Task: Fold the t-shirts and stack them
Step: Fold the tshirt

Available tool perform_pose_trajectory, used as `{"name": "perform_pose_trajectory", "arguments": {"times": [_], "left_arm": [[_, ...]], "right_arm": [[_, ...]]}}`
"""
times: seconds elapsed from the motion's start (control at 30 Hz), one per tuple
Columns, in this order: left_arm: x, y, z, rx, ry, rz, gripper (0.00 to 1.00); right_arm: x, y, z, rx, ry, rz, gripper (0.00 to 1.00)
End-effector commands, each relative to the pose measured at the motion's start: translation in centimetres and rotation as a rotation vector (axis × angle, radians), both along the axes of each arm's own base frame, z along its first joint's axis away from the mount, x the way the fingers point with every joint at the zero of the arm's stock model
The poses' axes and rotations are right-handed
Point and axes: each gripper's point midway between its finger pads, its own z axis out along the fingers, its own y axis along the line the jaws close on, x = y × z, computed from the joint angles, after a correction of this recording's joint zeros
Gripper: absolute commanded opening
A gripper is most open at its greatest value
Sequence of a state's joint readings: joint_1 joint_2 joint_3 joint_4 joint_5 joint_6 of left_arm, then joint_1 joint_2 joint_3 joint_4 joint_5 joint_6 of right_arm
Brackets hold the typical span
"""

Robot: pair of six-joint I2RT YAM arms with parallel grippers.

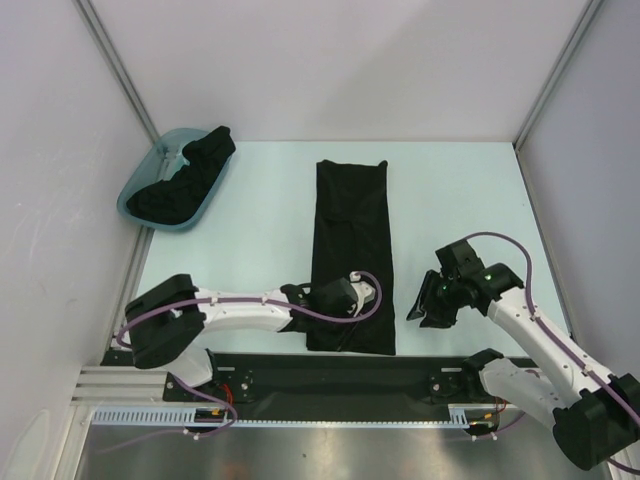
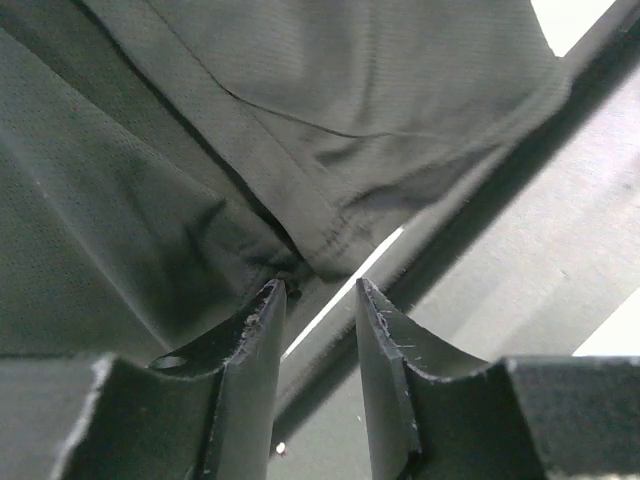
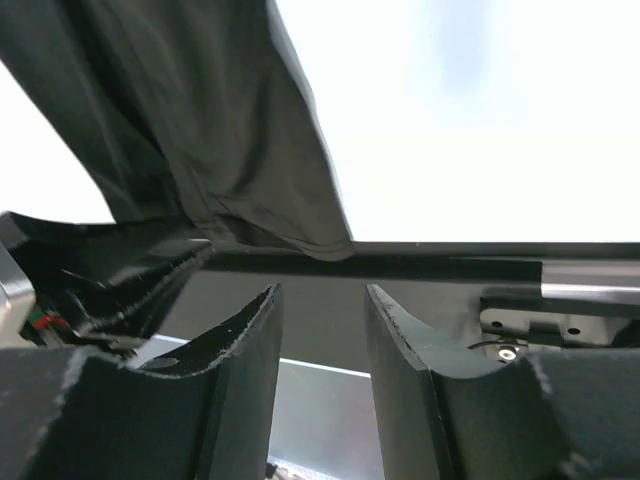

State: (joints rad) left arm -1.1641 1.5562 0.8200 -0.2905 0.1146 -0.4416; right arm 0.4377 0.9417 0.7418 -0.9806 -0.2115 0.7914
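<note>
One black t-shirt (image 1: 351, 240) lies folded into a long narrow strip down the middle of the table. My left gripper (image 1: 350, 305) hovers over its near end. In the left wrist view its jaws stand open (image 2: 320, 290) with nothing between them, and the shirt's hem (image 2: 330, 235) lies just past the tips. My right gripper (image 1: 428, 308) is off the shirt's right side, open (image 3: 322, 292) and empty, with the shirt's corner (image 3: 220, 150) ahead to its left. More black t-shirts (image 1: 185, 180) are heaped in the tub.
A teal plastic tub (image 1: 140, 185) sits at the far left corner of the table. A black rail (image 1: 400, 372) runs along the near edge between the arm bases. White walls close in the left, right and back.
</note>
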Motion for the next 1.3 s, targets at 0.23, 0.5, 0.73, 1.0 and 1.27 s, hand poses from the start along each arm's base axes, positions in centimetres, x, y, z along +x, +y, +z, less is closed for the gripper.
{"name": "perform_pose_trajectory", "arguments": {"times": [0.23, 0.5, 0.73, 1.0, 1.27], "left_arm": [[1.9, -1.1, -0.3, 0.021, -0.096, -0.009, 0.26], [0.5, -1.8, 0.6, -0.008, -0.093, -0.041, 0.02], [-0.4, -1.1, 1.7, -0.02, -0.091, -0.07, 0.0], [1.3, 0.2, 4.1, 0.001, -0.178, -0.027, 0.49], [3.8, 0.4, 13.0, -0.275, -0.2, -0.012, 0.82]], "right_arm": [[-0.6, 0.5, -0.3, 0.036, 0.025, 0.038, 0.41], [0.0, 1.1, -1.0, 0.046, 0.044, 0.06, 0.4], [0.9, 1.9, -2.2, 0.055, 0.066, 0.088, 0.39], [3.0, 2.6, -2.8, 0.041, 0.063, 0.114, 0.4], [5.5, 2.4, -2.6, 0.03, 0.054, 0.126, 0.45]]}}
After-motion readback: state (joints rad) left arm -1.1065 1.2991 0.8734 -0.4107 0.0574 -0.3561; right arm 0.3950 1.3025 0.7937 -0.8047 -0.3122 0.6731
